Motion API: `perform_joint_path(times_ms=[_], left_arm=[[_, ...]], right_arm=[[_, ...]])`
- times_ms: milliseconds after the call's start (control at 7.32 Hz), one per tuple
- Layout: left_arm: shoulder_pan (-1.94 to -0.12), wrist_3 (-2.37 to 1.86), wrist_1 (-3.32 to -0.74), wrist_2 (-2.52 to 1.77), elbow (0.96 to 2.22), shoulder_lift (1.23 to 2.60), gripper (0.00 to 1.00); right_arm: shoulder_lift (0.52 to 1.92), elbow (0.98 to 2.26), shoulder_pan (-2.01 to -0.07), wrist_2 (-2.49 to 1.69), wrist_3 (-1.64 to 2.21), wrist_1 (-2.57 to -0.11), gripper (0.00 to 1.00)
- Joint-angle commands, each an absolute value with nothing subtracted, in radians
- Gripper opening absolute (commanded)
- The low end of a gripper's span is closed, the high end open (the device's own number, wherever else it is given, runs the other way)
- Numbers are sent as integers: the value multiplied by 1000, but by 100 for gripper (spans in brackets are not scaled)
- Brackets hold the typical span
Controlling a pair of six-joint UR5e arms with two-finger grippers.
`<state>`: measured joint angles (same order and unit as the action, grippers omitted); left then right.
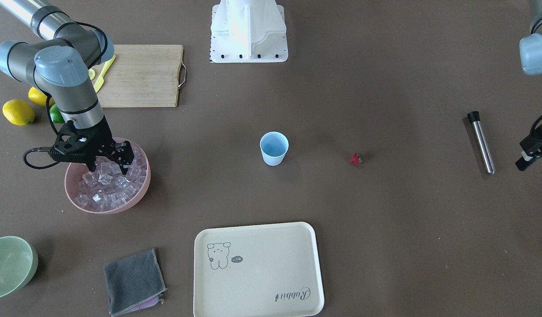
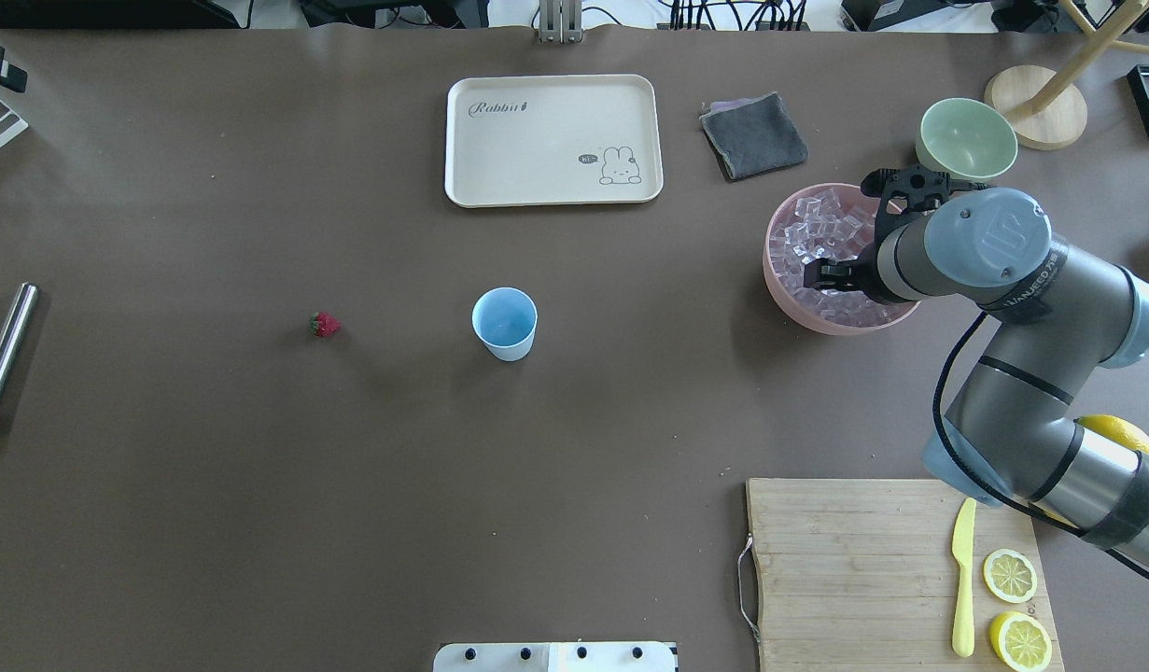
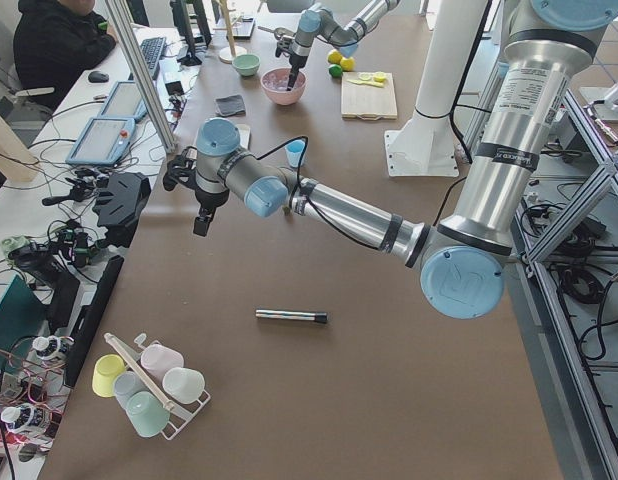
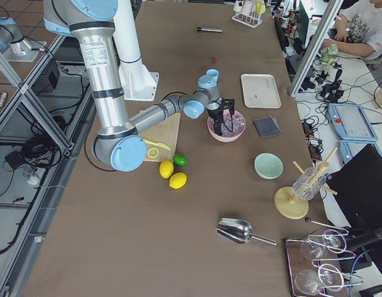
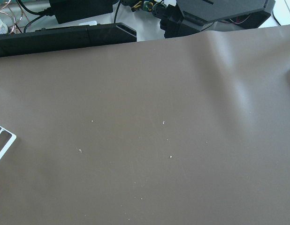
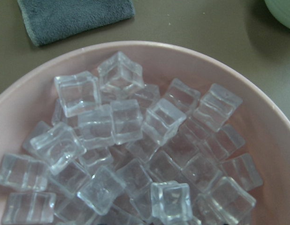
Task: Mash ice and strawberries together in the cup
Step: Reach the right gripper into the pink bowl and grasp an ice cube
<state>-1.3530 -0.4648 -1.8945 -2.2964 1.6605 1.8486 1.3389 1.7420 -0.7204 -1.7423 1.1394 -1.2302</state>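
Nothing is loaded or mashed yet. The tiny red strawberry (image 2: pixel 324 324) lies on the brown tabletop (image 2: pixel 257 467), well apart from the empty light-blue plastic cup (image 2: pixel 505 322). The clear ice cubes (image 2: pixel 817 229) fill the wide pink bowl (image 2: pixel 817 322). How the left jaws stand, I cannot tell. The right arm (image 2: pixel 985 252) dips into that bowl, right jaws spread over the cubes, apparently gripping none.

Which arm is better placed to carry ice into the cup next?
The right. The right gripper is down among the ice in the pink bowl; the left gripper hangs at the far end, beside the metal rod.
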Motion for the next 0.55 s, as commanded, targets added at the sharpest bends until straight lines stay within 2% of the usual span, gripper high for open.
perform_joint_path(times_ms=[0, 273, 410], left_arm=[[-1353, -463, -1894, -2296, 1655, 1850, 98], [-1353, -463, -1894, -2296, 1655, 1850, 98], [-1353, -463, -1894, -2296, 1655, 1850, 98]], right_arm=[[1339, 1743, -719, -1741, 1137, -1230, 79], [1338, 1749, -719, -1746, 1132, -1230, 63], [1338, 1750, -719, -1746, 1132, -1230, 58]])
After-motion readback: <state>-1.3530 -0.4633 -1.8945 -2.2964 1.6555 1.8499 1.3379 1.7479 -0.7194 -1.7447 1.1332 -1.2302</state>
